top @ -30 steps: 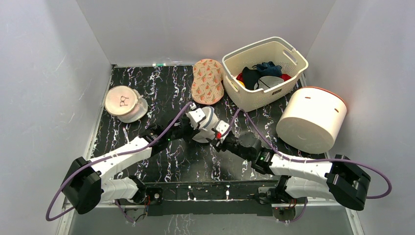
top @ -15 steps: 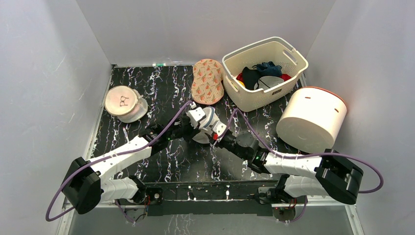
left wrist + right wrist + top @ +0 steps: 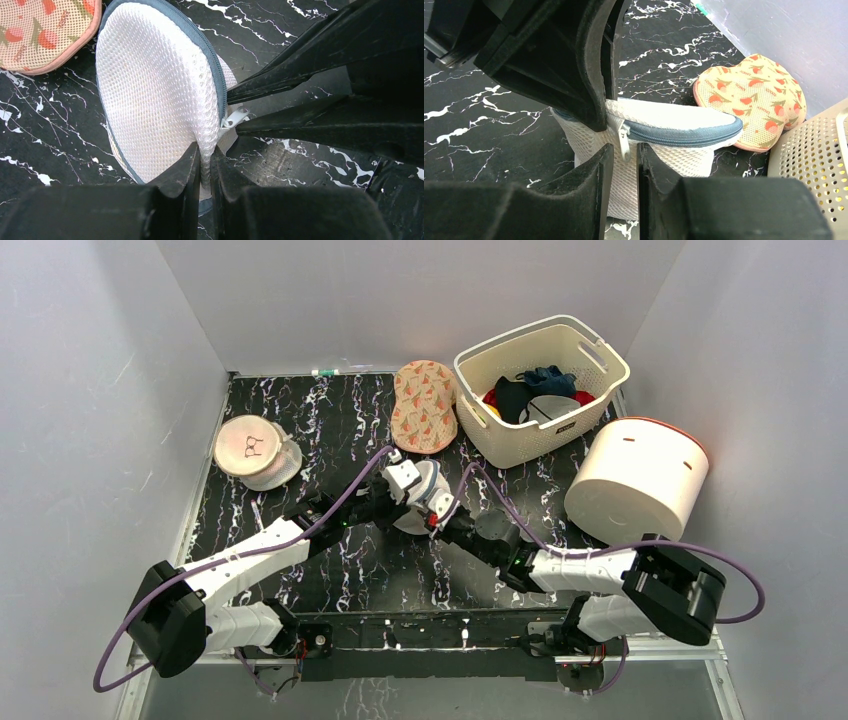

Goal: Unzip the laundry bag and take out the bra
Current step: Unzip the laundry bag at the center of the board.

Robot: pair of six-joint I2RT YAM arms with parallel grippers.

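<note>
Right tool [image 3: 623, 152] advanced, straddles zip pull [image 3: 624, 139] — grip unclear; left tool [image 3: 205, 150] pinches laundry bag [image 3: 150, 90].

Looks down from high behind both arm bases, taking in the whole tabletop [image 3: 340, 420]. Rides close behind the left gripper [image 3: 205, 157], sighting forward at the laundry bag [image 3: 155, 90]; rides close behind the right gripper [image 3: 624, 155], facing that bag from the opposite side. Overlaps in all three on the bag and the patterned pouch [image 3: 45, 30] beyond the grippers.
</note>
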